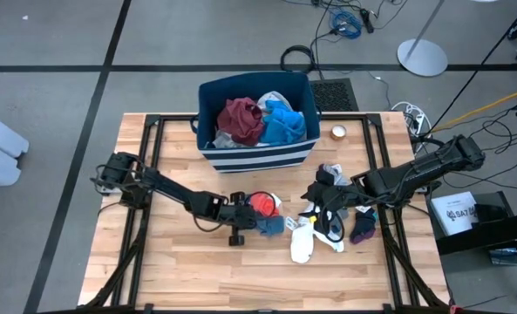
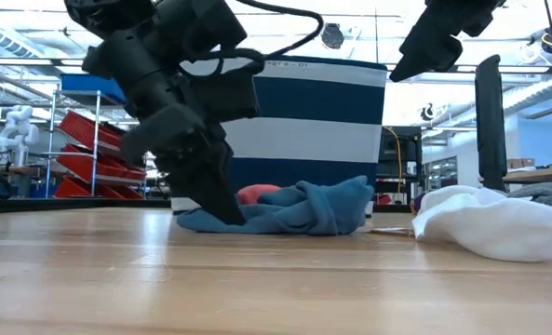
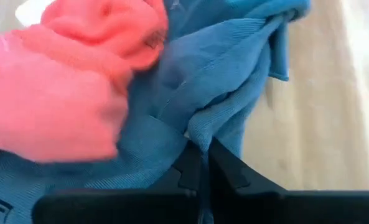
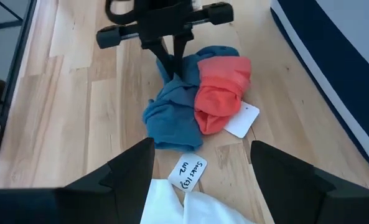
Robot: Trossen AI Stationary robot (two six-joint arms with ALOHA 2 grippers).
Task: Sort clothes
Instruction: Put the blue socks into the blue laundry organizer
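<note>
From above, two arms reached over the table (image 1: 180, 262): the left gripper (image 1: 251, 215) sat at centre, its fingers pressed together on the blue cloth (image 1: 271, 226), with one red cloth (image 1: 261, 204) touching it at 12 o'clock. The right gripper (image 1: 333, 209) hung at 3 o'clock from them, over a heap of dark and white pieces; one white sock (image 1: 302, 245) lay at 5 o'clock from the blue cloth. The striped bin (image 1: 256, 158) stood at 12 o'clock, holding one maroon garment (image 1: 241, 119) and one bright blue one (image 1: 283, 126). At table level, the left gripper (image 2: 222, 207) came down onto the blue cloth (image 2: 303, 209), the red cloth (image 2: 255, 194) peeping out behind it and a white garment (image 2: 490, 223) lying at 3 o'clock. The left wrist camera showed a blue fold (image 3: 203, 118) pinched between the closed fingers (image 3: 187, 168), red cloth (image 3: 66, 93) alongside. The right wrist camera showed its own fingers (image 4: 131, 168) spread wide, with two white tags (image 4: 188, 172) near the two cloths.
</note>
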